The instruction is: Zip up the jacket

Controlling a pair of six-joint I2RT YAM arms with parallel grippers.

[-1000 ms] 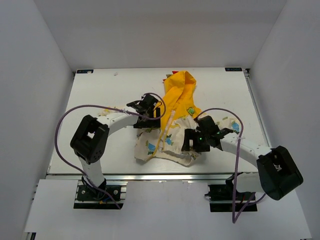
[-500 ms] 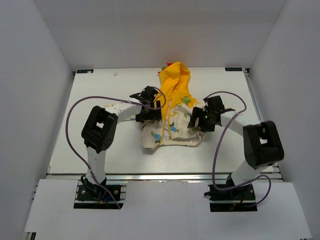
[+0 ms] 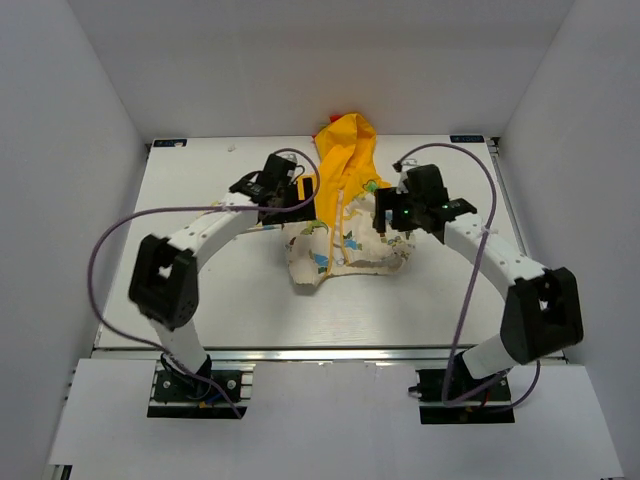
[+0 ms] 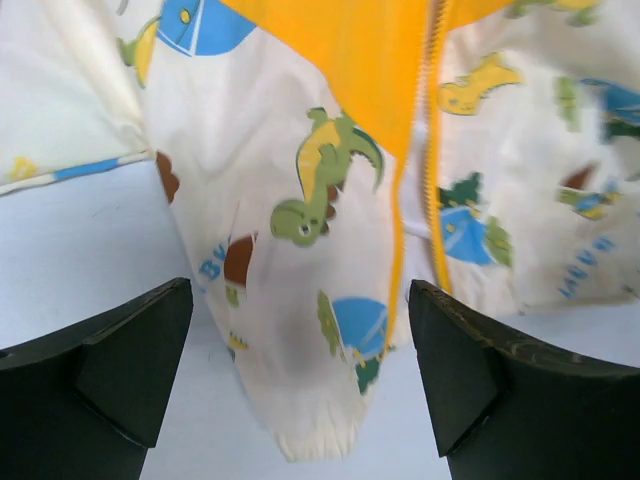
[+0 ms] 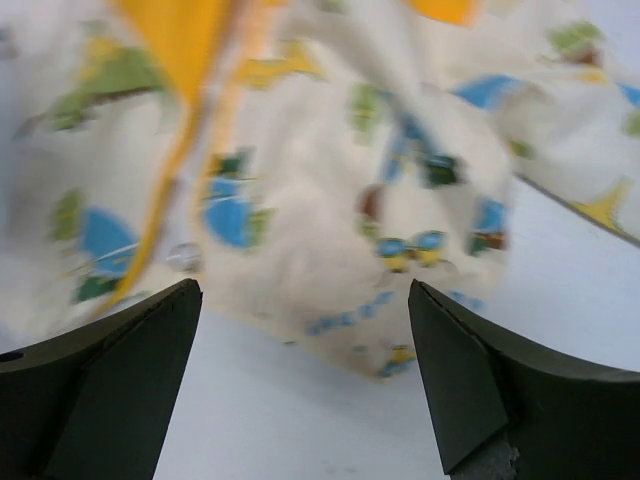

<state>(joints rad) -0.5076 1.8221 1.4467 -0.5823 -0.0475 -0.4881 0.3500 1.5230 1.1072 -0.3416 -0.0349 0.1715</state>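
Note:
The jacket [image 3: 345, 245] lies crumpled mid-table, its yellow hood [image 3: 345, 150] toward the far edge and the cream dinosaur-print body nearer. My left gripper [image 3: 298, 197] hovers at its left shoulder and my right gripper [image 3: 388, 218] at its right side. In the left wrist view the left gripper [image 4: 300, 370] is open over a cream hem corner of the jacket [image 4: 300, 300], with the orange zipper strip [image 4: 432, 150] running up beside it. In the right wrist view the right gripper [image 5: 305, 370] is open above bare table, with the blurred jacket [image 5: 400, 200] just ahead. Neither gripper holds cloth.
The white table [image 3: 214, 330] is boxed in by white walls on three sides. Purple cables [image 3: 470, 280] loop from both arms over the table. The hood nearly reaches the table's far edge [image 3: 260, 138].
Both arms swung away from their bases toward the far side. The jacket now lies farther back and more bunched, with its hood at the far edge.

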